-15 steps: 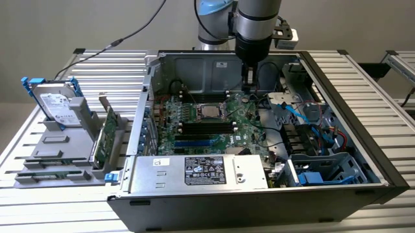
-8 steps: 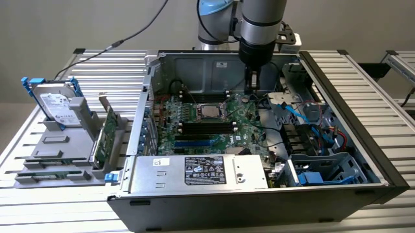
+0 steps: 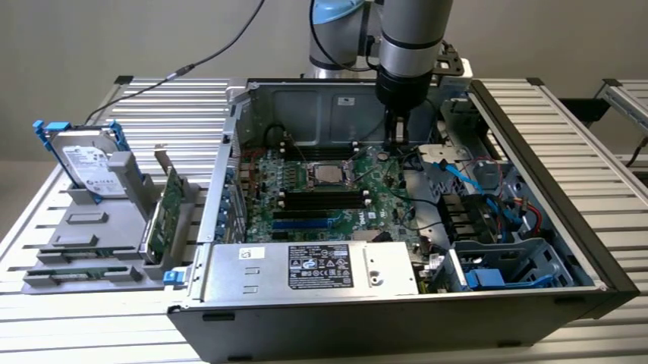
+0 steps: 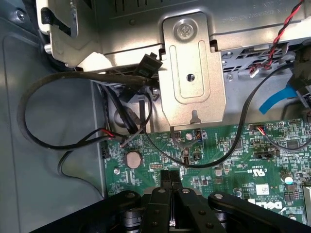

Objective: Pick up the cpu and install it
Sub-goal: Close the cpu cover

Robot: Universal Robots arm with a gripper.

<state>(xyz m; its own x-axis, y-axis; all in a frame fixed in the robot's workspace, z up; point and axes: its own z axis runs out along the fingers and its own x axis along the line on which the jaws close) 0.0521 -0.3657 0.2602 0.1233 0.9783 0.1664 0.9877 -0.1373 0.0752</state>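
Over DELL mobo [image 4: 228, 167] — fingers [image 4: 167, 178] shut tight, nothing held; cpu [image 3: 326, 172] sits mid-board.

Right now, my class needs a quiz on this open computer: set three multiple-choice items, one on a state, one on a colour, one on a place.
1. The end effector is: A wide open; B shut; C half open.
2. The motherboard is: A red; B blue; C green.
3. The cpu lies: A in the motherboard socket, inside the case; B in the end effector; C outside the case.

Key:
1 B, its tips press together in the wrist view.
2 C, green shows between all the parts.
3 A, the silver square sits mid-board in the exterior view.
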